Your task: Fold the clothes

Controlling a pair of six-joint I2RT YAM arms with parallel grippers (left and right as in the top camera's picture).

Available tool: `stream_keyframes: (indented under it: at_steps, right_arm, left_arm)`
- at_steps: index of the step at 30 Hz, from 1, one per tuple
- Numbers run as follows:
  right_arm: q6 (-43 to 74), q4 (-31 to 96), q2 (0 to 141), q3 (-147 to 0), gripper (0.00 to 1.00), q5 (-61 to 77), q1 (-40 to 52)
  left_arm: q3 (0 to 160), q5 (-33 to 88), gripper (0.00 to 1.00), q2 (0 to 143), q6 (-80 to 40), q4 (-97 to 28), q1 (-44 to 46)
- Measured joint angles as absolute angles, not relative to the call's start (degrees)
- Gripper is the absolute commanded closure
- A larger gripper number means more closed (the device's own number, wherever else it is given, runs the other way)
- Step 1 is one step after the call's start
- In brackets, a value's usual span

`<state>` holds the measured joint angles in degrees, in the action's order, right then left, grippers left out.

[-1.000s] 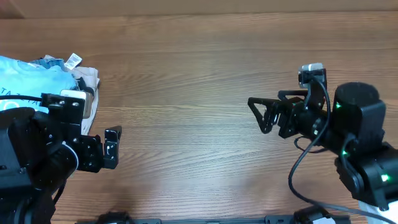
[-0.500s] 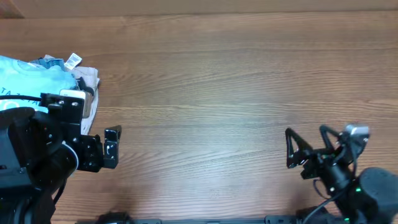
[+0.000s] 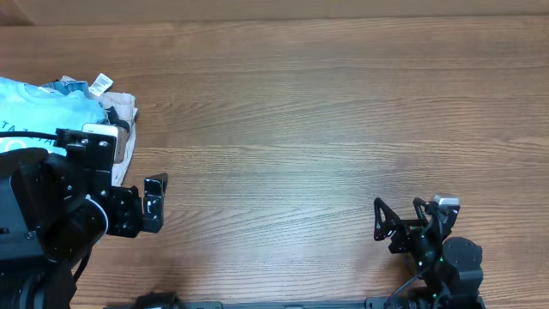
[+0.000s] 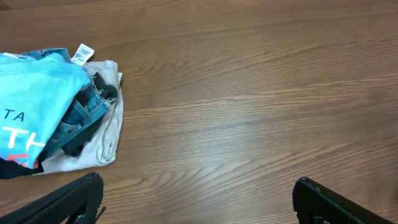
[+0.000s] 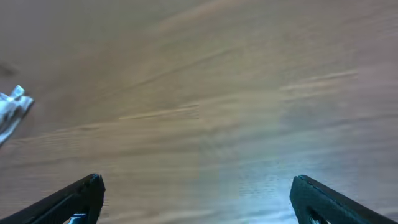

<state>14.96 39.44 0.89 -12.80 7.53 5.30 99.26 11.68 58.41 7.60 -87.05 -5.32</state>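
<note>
The light-blue T-shirt (image 3: pixel 34 99) lies crumpled on a pile at the table's far left, showing white letters and a bit of red in the left wrist view (image 4: pixel 37 93). My left gripper (image 3: pixel 147 202) is open and empty, right of the pile and nearer the front; its fingers (image 4: pixel 198 190) stand wide apart over bare wood. My right gripper (image 3: pixel 378 221) is open and empty low at the front right, far from the shirt; its fingers (image 5: pixel 198 186) stand wide apart over bare wood.
Under the shirt lie a denim garment (image 4: pixel 81 118) and a beige cloth (image 4: pixel 111 130), with a white tag (image 4: pixel 83 53) at the top. The wooden table (image 3: pixel 292 129) stretches between the arms. A blurred white scrap (image 5: pixel 11 107) shows at the right wrist view's left edge.
My right arm has pulled back from mid-right of the table to the front edge, gripper still open. The left arm and the clothes pile have not moved.
</note>
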Motion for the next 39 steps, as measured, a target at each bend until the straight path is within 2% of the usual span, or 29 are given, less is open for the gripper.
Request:
stream_keyframes:
  at_steps: [12,21,24,28,29,32,35,39]
  right_arm:
    - [15.0,49.8,0.9,-12.5,0.0,7.5,5.3]
    - [15.0,49.9,0.9,-12.5,0.0,7.5,5.3]
    - [15.0,49.8,0.9,-12.5,0.0,7.6,5.3]
    - [15.0,50.0,0.8,-12.5,0.0,7.6,5.3]
    - [14.9,50.1,0.8,-12.5,0.0,7.6,5.3]
    - [15.0,50.1,0.8,-12.5,0.0,7.6,5.3]
    - [15.0,50.1,0.8,-12.5,0.0,7.6,5.3]
    - [15.0,50.2,0.8,-12.5,0.0,7.6,5.3]
  left_arm:
    - [99.3,11.7,0.0,58.4,7.6,-87.0,-5.3]
    - [99.3,11.4,0.0,58.3,7.7,-87.0,-4.8]
    - [97.5,10.3,0.0,56.4,8.1,-81.7,-4.8]
    - [81.2,11.9,0.0,46.0,10.1,-63.4,-4.8]
    - [78.3,12.4,0.0,44.5,10.3,-62.2,-4.8]
    - [59.7,15.0,0.0,36.3,10.9,-49.9,-4.8]
    - [46.2,16.3,0.0,29.8,10.6,-41.5,-4.8]
    - [30.3,17.1,0.0,17.8,8.3,-36.2,-4.8]
